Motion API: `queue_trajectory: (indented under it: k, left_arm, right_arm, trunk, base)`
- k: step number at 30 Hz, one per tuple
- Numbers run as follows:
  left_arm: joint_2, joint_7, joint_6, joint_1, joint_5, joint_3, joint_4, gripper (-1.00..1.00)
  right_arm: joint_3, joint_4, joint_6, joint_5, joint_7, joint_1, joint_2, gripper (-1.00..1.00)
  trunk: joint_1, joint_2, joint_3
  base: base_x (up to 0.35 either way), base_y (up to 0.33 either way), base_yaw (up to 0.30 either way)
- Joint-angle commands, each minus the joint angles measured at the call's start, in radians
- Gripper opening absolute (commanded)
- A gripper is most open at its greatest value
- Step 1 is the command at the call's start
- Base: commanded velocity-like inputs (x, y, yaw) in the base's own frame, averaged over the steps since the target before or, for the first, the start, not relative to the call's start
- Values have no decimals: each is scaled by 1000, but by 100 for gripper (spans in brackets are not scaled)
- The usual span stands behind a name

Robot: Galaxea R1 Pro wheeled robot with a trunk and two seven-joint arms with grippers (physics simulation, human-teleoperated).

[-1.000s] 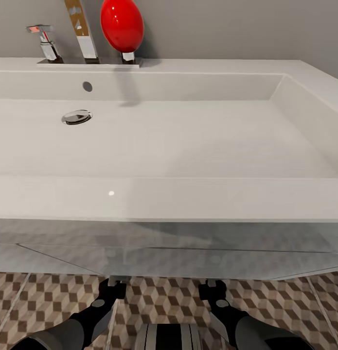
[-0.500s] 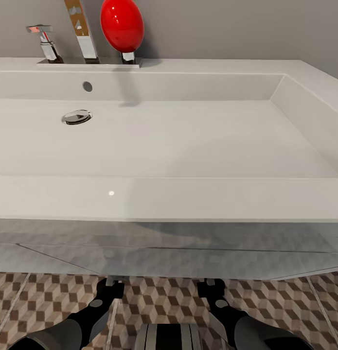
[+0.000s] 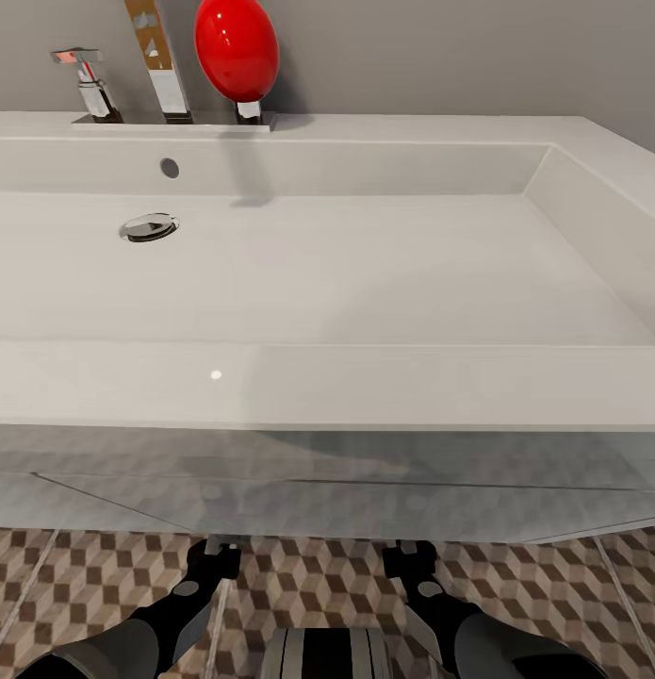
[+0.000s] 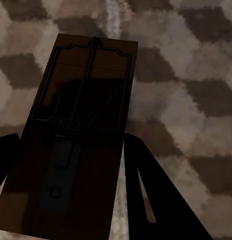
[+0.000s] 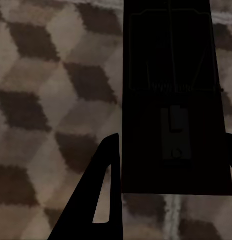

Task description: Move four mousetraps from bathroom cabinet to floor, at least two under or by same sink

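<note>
Each gripper grips one mousetrap: left gripper (image 4: 65,165) mousetrap (image 4: 78,130), right gripper (image 5: 168,170) mousetrap (image 5: 171,95). Long axes run along fingers, bathroom floor (image 4: 186,75) seemingly close below, sink (image 3: 318,377) overhead.

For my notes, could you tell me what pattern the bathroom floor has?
Brown, beige and white cubes on the bathroom floor, clearest in the right wrist view.

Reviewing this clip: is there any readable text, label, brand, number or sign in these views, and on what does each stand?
None can be read.
Sink, tap and red object: no lettering.
Tap handle: a small red mark, no characters.
Mousetrap between the left gripper's fingers, mousetrap between the right's: dark, no print legible.
Floor tiles: cube pattern only.
</note>
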Motion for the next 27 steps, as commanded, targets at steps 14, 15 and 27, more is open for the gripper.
queue_trajectory:
  k: [14, 15, 27]
  left_arm:
    - [0, 8, 0, 0, 3, -8, -1, -100]
    - [0, 8, 0, 0, 3, -8, -1, -100]
    - [0, 8, 0, 0, 4, -8, -1, -100]
  right_arm:
    - [2, -7, 2, 10, -7, -2, 0, -100]
    - [2, -7, 2, 10, -7, -2, 0, -100]
    - [3, -11, 6, 11, -6, -2, -1, -100]
  trunk:
    - [0, 0, -1]
    - [0, 0, -1]
    - [0, 0, -1]
  base:
    - [0, 0, 0]
    - [0, 0, 0]
    - [0, 0, 0]
